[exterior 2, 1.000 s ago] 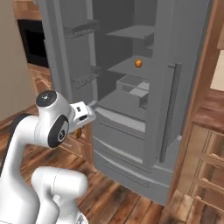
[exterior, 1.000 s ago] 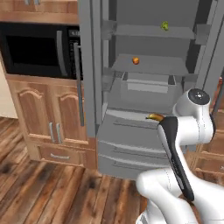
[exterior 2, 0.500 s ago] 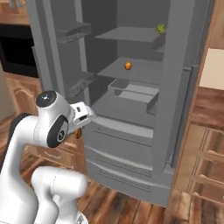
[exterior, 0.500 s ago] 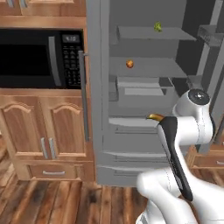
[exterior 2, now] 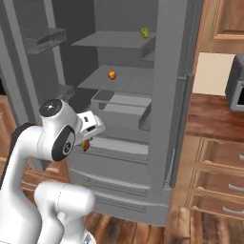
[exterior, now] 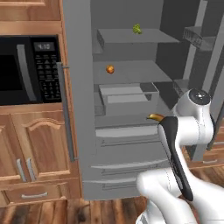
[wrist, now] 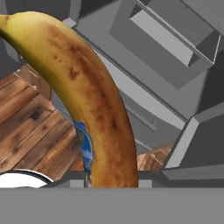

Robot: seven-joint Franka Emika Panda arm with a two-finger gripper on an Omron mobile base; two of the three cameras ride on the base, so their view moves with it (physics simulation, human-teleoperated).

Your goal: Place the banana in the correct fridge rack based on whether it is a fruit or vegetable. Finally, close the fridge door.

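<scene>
Pointing lengthwise from jaws: banana

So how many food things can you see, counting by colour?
Yellow: 1, the banana held in the gripper
Orange: 1, a small round fruit on the middle fridge shelf
Green: 1, a small lumpy vegetable on the top fridge shelf
Total: 3

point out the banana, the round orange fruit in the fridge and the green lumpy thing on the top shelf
curved yellow brown-spotted banana (wrist: 94, 105), hand view, mid-body
small round orange fruit (exterior: 110, 69), left base view, centre
small lumpy green-yellow vegetable (exterior: 137, 29), left base view, centre
</scene>
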